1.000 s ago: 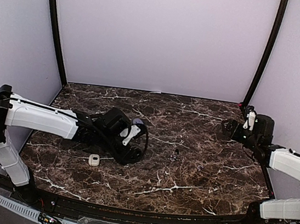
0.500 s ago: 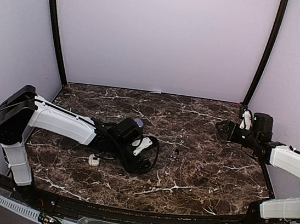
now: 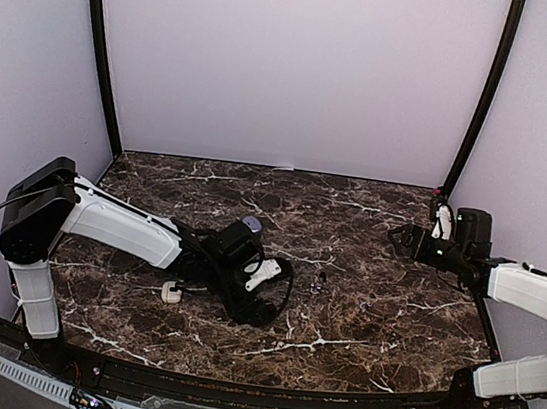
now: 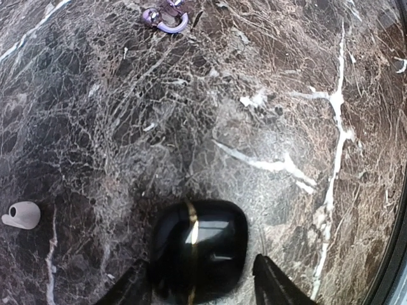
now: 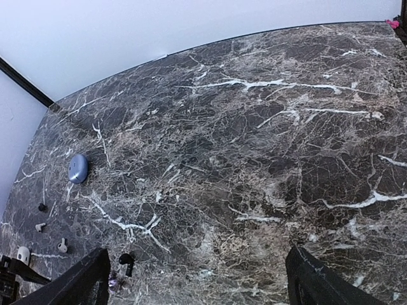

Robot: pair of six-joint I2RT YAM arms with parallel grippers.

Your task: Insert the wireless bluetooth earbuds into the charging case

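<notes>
Left tool (image 4: 200, 262) straddles the glossy black charging case (image 4: 198, 251), seemingly to steady it for loading, though I can't tell if it's pinching, a white earbud (image 4: 22, 215) waits off to its side, right tool (image 5: 196, 254) gapes wide, empty.

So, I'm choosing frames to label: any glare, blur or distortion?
Left wrist view: a glare streak crosses the glossy black rounded case, itself slightly soft. Right wrist view: the dark marble table's far edge bows from lens distortion. Top view: even light, no strong glare.
</notes>
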